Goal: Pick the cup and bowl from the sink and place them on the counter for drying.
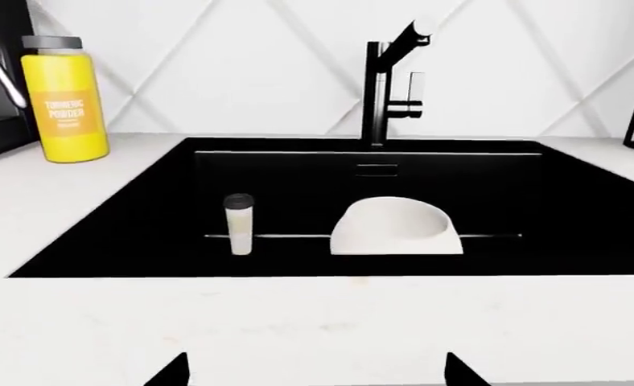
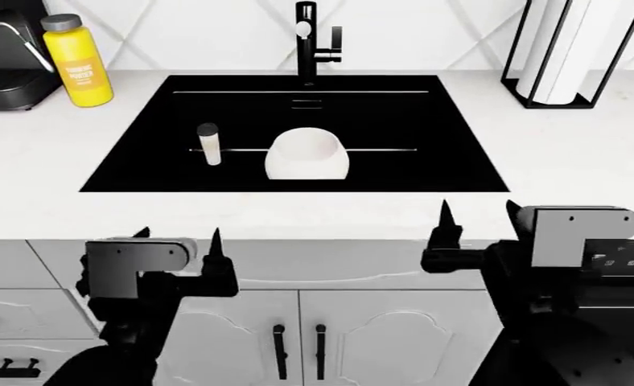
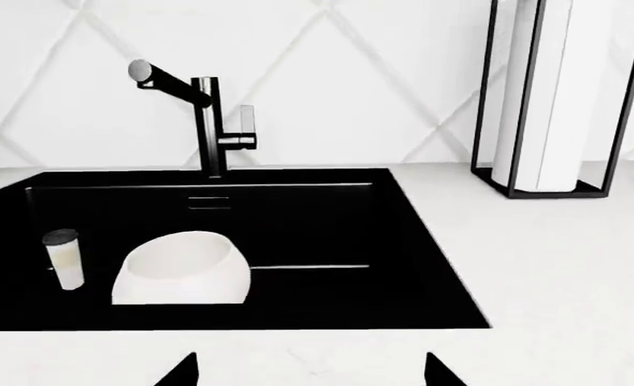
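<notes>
My left wrist view alone shows the yellow bottle (image 1: pixel 65 100); my right, the paper-towel roll (image 3: pixel 558 92). Both my left gripper (image 2: pixel 178 237) and right gripper (image 2: pixel 476 213) spread wide, empty, touching nothing.

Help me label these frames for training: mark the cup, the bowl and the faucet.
cup (image 2: pixel 207 145), head view, on its cream side wall.
bowl (image 2: pixel 307 155), head view, on its glossy white outer side.
faucet (image 3: pixel 208 129), right wrist view, on its upright black stem.
</notes>
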Controlling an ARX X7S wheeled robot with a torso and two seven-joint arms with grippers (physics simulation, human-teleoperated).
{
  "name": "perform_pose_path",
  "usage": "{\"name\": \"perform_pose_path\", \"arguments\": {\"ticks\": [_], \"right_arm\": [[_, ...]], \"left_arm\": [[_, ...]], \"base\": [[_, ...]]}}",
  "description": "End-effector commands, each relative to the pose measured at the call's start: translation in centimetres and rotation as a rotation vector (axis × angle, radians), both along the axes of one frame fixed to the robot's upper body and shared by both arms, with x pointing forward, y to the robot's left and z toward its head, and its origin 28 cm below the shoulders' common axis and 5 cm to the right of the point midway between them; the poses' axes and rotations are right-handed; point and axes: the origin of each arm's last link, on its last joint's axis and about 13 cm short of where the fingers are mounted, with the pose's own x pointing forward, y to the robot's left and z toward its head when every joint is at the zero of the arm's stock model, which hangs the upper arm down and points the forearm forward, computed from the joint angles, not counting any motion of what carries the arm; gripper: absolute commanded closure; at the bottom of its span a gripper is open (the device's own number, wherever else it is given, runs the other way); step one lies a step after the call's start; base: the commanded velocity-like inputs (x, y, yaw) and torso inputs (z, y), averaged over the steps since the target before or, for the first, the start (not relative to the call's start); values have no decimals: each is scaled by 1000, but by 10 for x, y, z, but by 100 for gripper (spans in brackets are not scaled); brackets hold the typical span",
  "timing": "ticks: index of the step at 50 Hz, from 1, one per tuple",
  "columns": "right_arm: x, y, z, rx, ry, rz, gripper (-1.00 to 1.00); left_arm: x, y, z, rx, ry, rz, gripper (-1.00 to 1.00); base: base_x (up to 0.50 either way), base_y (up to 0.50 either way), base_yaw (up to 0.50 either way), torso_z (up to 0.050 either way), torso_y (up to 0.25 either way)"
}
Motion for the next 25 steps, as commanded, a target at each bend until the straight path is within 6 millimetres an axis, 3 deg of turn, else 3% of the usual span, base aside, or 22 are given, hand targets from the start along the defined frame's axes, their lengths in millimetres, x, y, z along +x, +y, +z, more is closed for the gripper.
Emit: {"name": "perform_pose_path", "arguments": {"ticks": [1, 5, 13, 17, 25], "right_arm": [[0, -15, 79, -21, -18, 68, -100], [16, -20, 107, -31, -13, 101, -100], [39, -26, 149, 15, 20, 132, -100], [50, -25, 154, -33, 44, 151, -100], [52, -28, 151, -8, 37, 140, -100]], "left_arm": [[6, 12, 60, 53, 32, -48, -100], [13, 16, 92, 72, 22, -70, -100], [34, 26, 136, 75, 48, -67, -100], [46, 26, 148, 80, 61, -92, -100], [58, 27, 169, 120, 70, -111, -100]], "base": [[0, 0, 0, 0, 0], [0, 0, 0, 0, 0], [0, 0, 0, 0, 0], [0, 0, 0, 0, 0], [0, 0, 0, 0, 0]]}}
